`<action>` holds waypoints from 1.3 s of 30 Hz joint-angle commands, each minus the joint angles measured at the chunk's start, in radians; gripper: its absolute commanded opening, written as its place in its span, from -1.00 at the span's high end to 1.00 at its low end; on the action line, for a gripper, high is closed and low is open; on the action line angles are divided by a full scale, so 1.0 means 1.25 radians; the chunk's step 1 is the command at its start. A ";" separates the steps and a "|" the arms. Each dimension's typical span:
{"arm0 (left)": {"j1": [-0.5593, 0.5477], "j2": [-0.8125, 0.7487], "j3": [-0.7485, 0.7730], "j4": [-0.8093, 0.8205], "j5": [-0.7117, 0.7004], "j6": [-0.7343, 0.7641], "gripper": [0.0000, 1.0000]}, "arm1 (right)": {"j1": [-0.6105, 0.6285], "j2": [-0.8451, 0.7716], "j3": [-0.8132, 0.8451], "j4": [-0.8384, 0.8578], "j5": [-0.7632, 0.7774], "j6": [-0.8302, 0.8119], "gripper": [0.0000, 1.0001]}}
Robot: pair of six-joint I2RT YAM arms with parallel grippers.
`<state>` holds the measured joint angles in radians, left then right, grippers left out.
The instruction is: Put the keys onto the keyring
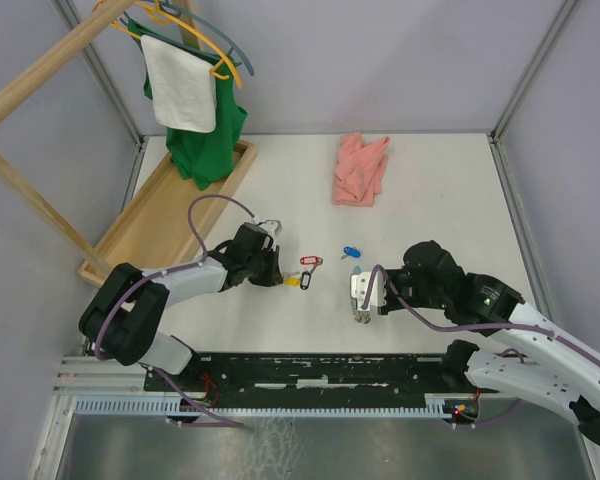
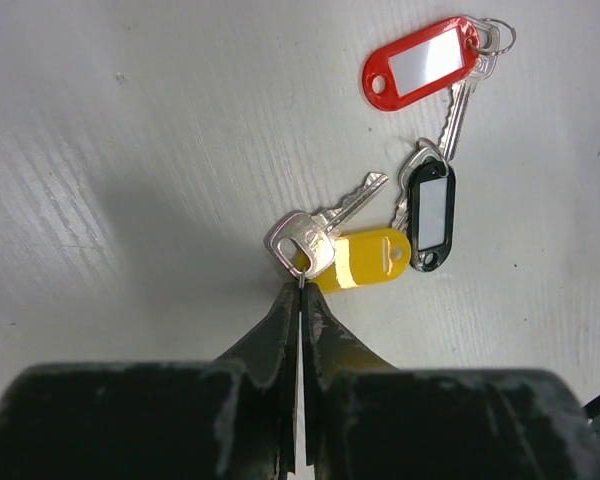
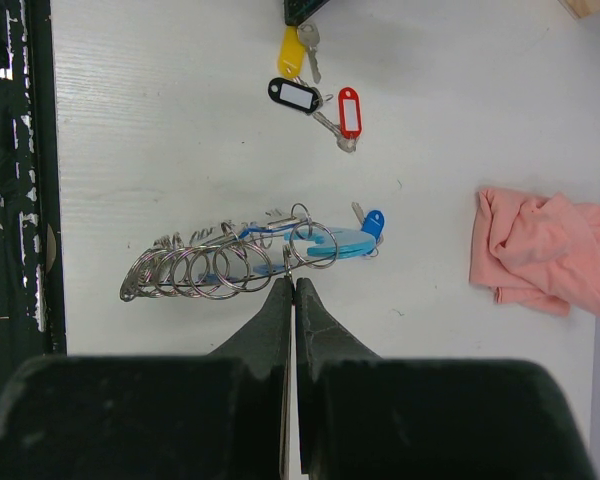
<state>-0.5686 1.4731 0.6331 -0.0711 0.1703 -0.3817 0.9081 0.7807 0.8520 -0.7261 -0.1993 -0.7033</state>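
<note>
Two closed grips, one gap to bridge.
Left claw (image 2: 300,290) pinches the yellow-tagged key (image 2: 350,258); right claw (image 3: 289,285) pinches the keyring (image 3: 230,262), rightward of it and well above the table (image 1: 430,200), long axis across the claw.

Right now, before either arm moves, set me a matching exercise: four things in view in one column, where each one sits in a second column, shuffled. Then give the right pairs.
Things
1. yellow-tagged key
2. keyring
3. blue-tagged key
4. pink cloth

Places
A. lying beside the keyring's light-blue tag
B. crumpled, well apart from both grippers
C. pinched by one of its rings in the right gripper
D. caught at the shut tips of the left gripper

Pairs: 1-D, 2-C, 3-A, 4-B
</note>
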 commanded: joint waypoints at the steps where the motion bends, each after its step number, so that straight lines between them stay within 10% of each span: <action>1: 0.002 0.004 0.019 0.026 0.023 -0.002 0.95 | 0.004 -0.011 0.003 0.047 -0.003 0.008 0.98; 24: -0.013 -0.403 -0.053 0.190 0.194 0.341 0.95 | 0.004 0.020 0.047 0.051 0.053 0.079 0.98; 39: -0.203 -0.426 -0.121 0.367 0.213 0.659 0.95 | 0.004 -0.011 -0.011 0.153 0.050 0.071 0.98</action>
<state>-0.7696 0.9497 0.4942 0.2325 0.4240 0.2729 0.9081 0.7712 0.8341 -0.6308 -0.1284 -0.6064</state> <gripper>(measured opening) 0.043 0.016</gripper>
